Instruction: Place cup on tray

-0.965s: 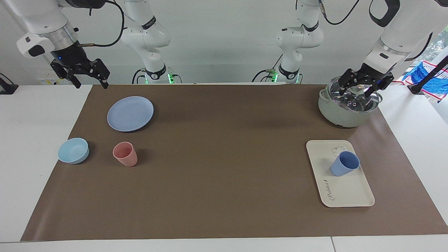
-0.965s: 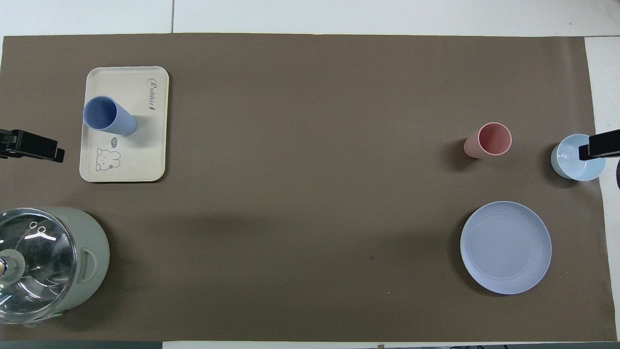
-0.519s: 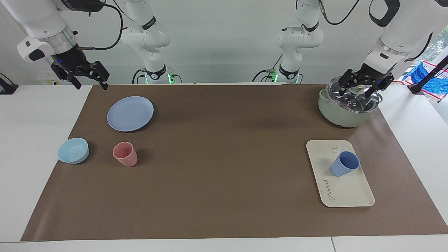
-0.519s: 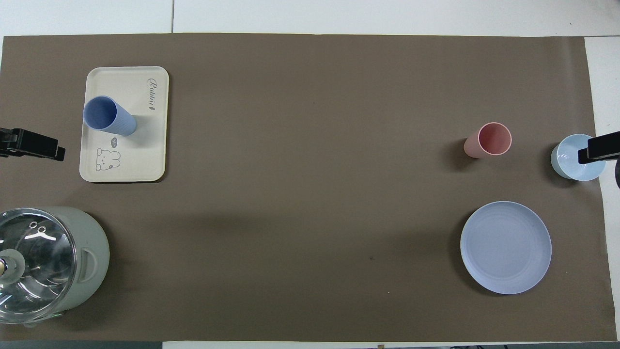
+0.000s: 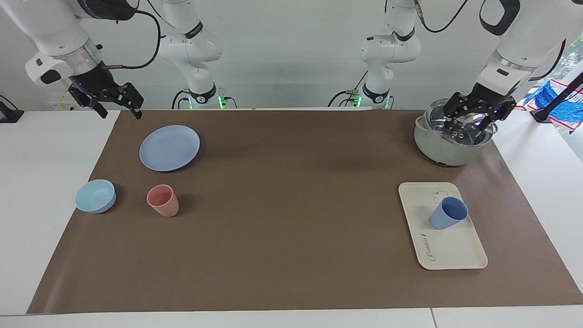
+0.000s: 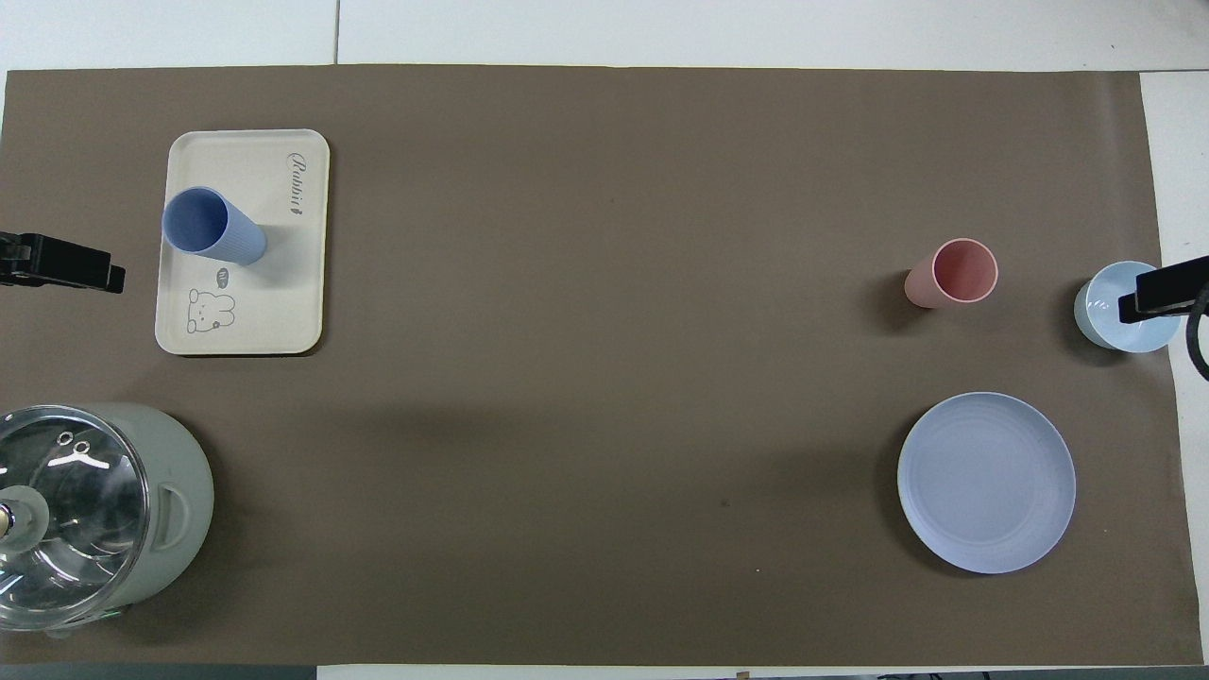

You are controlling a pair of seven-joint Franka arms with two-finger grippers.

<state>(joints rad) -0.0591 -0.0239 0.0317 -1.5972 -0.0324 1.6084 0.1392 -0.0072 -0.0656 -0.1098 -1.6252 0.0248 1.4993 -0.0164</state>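
On the brown mat [image 5: 291,228], at the left arm's end of the table, one cream tray [image 5: 448,248] lies with one blue cup [image 5: 448,213] standing upright on it, mouth up, at about two o'clock from the tray's centre in the facing view, just beside the small bear drawing. In the overhead view the same cup [image 6: 212,226] sits toward the tray's [image 6: 293,312] nine o'clock edge.

Nearer the robots than the tray, at roughly twelve o'clock from it in the facing view, stands one pale green pot [image 5: 448,146] with a glass lid. The left gripper [image 5: 474,117] hangs high up near the tray, fingers spread apart and holding nothing.

At the right arm's end there are three more pieces: one round blue plate [image 5: 169,148], one pink cup [image 5: 163,200] and one light-blue bowl [image 5: 95,196]. The pink cup stands at about six o'clock from the plate, the bowl beside it toward the mat's edge. The right gripper [image 5: 117,107] hovers high up near the bowl, fingers spread and empty.

That makes two cups, one tray, one plate, one bowl, one pot.
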